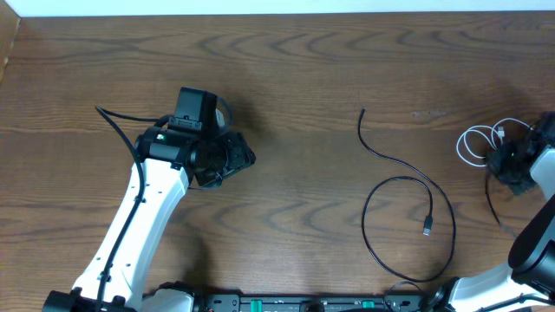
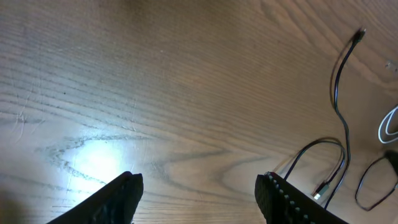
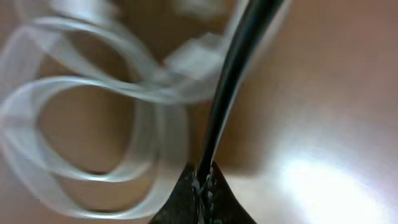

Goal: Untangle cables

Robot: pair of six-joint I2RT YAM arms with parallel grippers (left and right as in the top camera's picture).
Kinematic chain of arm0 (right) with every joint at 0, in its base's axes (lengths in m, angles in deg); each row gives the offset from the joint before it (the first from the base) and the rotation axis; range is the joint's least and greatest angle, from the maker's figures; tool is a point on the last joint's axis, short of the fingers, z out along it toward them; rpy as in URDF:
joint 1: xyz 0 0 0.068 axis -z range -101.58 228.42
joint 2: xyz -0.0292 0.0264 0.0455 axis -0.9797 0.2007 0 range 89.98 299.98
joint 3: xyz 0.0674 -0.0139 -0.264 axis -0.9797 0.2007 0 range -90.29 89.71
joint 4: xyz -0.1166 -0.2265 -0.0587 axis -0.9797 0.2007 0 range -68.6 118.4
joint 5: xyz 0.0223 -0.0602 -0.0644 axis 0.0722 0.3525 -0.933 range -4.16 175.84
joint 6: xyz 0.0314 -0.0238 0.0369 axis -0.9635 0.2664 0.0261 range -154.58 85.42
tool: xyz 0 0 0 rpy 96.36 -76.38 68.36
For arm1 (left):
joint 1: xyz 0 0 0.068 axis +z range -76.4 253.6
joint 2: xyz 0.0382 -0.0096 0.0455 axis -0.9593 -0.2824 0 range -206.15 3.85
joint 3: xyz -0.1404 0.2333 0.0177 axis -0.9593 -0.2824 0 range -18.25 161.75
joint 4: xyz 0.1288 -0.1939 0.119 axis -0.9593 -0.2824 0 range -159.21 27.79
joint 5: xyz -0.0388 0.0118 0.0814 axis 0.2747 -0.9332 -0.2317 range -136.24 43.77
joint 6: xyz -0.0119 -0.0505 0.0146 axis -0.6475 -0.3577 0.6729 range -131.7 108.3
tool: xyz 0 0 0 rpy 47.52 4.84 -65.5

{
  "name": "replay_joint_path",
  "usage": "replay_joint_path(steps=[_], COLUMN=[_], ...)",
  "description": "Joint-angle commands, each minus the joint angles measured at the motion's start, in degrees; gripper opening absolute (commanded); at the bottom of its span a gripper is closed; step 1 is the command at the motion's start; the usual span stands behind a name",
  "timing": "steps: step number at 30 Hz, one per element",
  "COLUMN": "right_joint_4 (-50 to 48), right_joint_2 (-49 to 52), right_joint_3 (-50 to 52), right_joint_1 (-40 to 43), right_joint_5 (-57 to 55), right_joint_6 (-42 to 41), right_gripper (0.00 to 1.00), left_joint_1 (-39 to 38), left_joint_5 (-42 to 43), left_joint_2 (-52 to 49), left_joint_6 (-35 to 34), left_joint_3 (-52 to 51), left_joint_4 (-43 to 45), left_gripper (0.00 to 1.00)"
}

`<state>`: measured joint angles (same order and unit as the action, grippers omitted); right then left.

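The white cable lies coiled at the overhead view's right edge. A long black cable loops loosely at lower right. The right gripper is clenched on another black cable beside the coil. The left gripper, centre left, is released.

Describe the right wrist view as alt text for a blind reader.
The right hand is shut on a thin black cable that runs away from it. Behind, blurred loops of a white cable lie on the wooden table.
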<state>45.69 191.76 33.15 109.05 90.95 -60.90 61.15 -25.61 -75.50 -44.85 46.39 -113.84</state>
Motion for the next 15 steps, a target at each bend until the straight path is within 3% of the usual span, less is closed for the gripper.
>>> replay_joint_path(steps=[1,4,6,10,15], right_joint_4=[-6.8,-15.85,-20.22,-30.25,-30.93], right_joint_2=[0.09,0.09,0.09,0.09,0.09], right_joint_3=[-2.01,-3.69,-4.28,-4.48,-4.48], right_joint_1=[0.04,0.02,0.02,0.09,0.09], right_joint_5=[26.29,39.36,42.07,45.0,44.5], right_joint_6=[1.95,-3.78,-8.33,-16.02,-17.68], right_gripper=[0.01,0.01,0.01,0.01,0.01], left_joint_1=[0.09,0.09,0.09,0.09,0.09], left_joint_5=[-0.59,-0.59,-0.59,-0.59,-0.59], left_joint_2=[0.26,0.26,0.26,0.26,0.26], left_joint_6=[0.57,0.57,0.57,0.57,0.57], left_joint_3=[0.09,0.09,0.09,0.09,0.09], left_joint_4=[-0.22,-0.22,-0.22,-0.22,-0.22], left_gripper=[0.63,0.63,0.63,0.63,0.63])
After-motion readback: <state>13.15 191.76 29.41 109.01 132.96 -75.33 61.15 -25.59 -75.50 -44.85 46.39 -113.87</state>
